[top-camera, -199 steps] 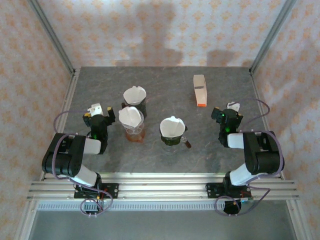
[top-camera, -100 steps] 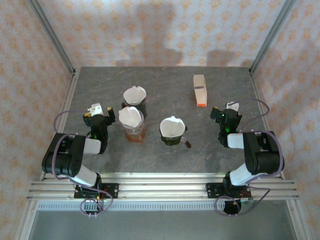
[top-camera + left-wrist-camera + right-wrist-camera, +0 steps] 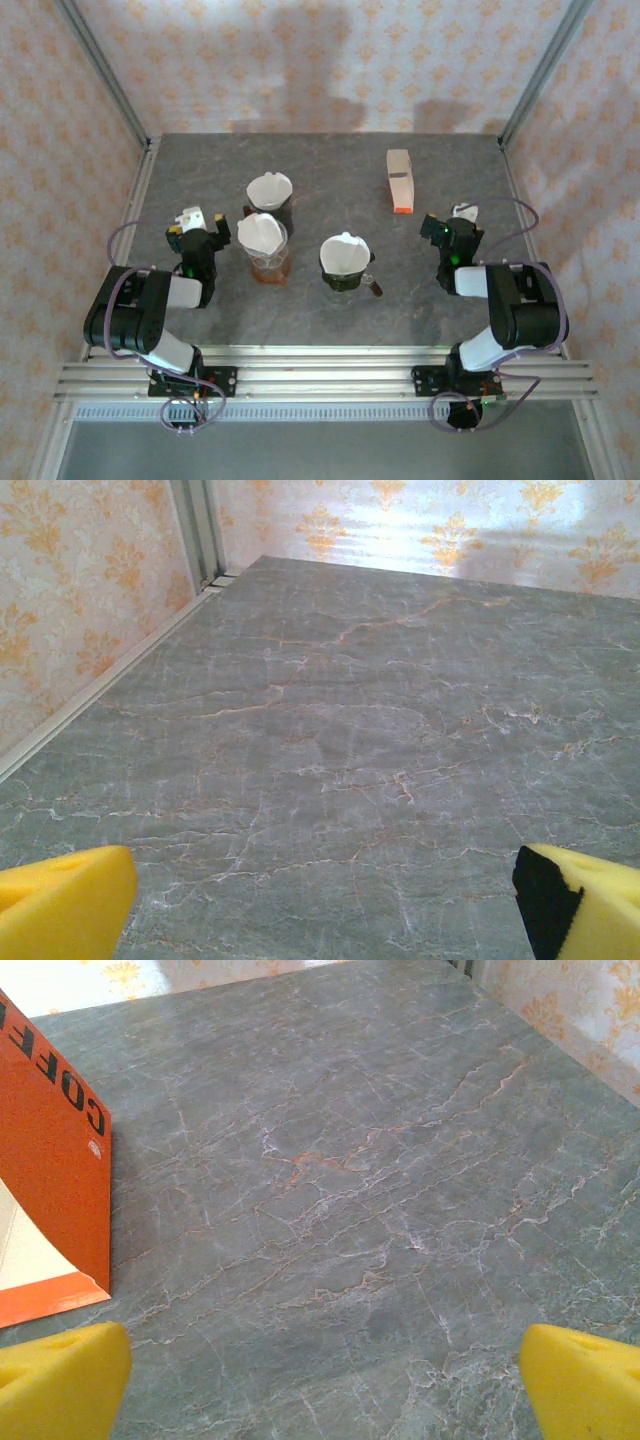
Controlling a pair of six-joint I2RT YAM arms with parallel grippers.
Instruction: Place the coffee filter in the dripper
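Staged lab booth: aluminium frame (image 3: pixel 105 75), wallpapered walls (image 3: pixel 300 60), marble-look table (image 3: pixel 300 320).

Grey table (image 3: pixel 200 170), three drippers (image 3: pixel 345 262), box (image 3: pixel 399 180)

The black left arm (image 3: pixel 140 315) and right arm (image 3: pixel 515 310) sit folded at the near edge of the grey marbled table (image 3: pixel 330 170). The left gripper (image 3: pixel 193 220), by the left edge, and the right gripper (image 3: pixel 458 222), by the right edge, point toward the far edge, yellow-padded fingers (image 3: pixel 60 910) spread wide, holding nothing.

Orange box (image 3: pixel 55 1150) cut by the left edge, right hand's (image 3: pixel 322 1378) pads (image 3: pixel 60 1380) by the bottom
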